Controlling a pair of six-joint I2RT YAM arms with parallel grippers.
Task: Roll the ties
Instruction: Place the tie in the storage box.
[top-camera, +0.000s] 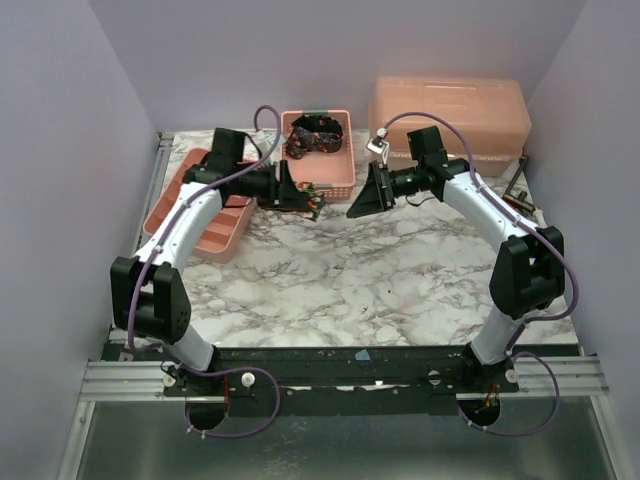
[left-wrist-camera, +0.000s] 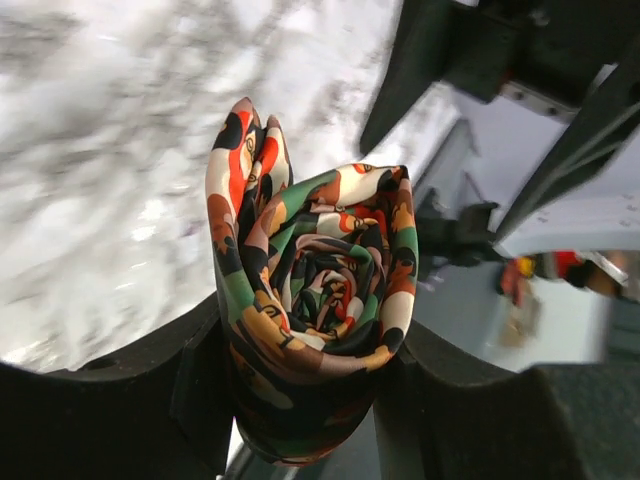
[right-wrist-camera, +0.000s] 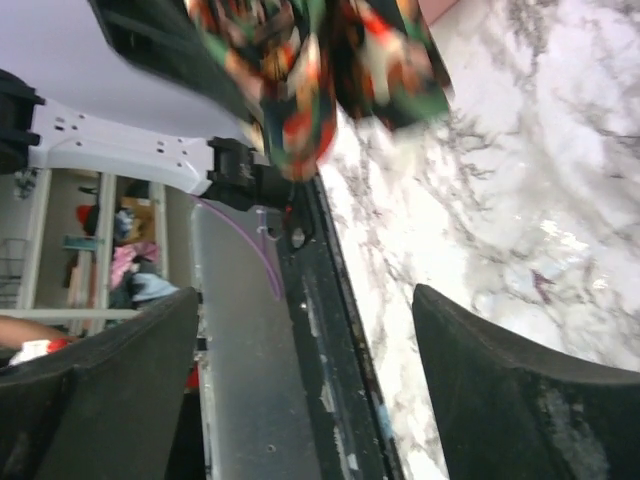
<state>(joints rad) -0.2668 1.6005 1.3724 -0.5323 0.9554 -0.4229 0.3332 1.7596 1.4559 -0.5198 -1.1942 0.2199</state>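
Observation:
My left gripper (top-camera: 312, 203) is shut on a rolled tie (left-wrist-camera: 315, 290), a tight coil printed in red, orange, green and black, held above the marble table just in front of the pink basket (top-camera: 340, 180). The same roll shows at the top of the right wrist view (right-wrist-camera: 320, 70). My right gripper (top-camera: 362, 203) is open and empty, its fingers (right-wrist-camera: 500, 380) wide apart, facing the left gripper a little to its right. Dark, unrolled tie (top-camera: 313, 134) fabric lies in a loose heap inside the pink basket.
A salmon slatted tray (top-camera: 222, 232) lies at the left under the left arm. A peach lidded box (top-camera: 450, 115) stands at the back right. The marble tabletop (top-camera: 370, 290) spreads out in front, ending at the black front rail (top-camera: 380, 352).

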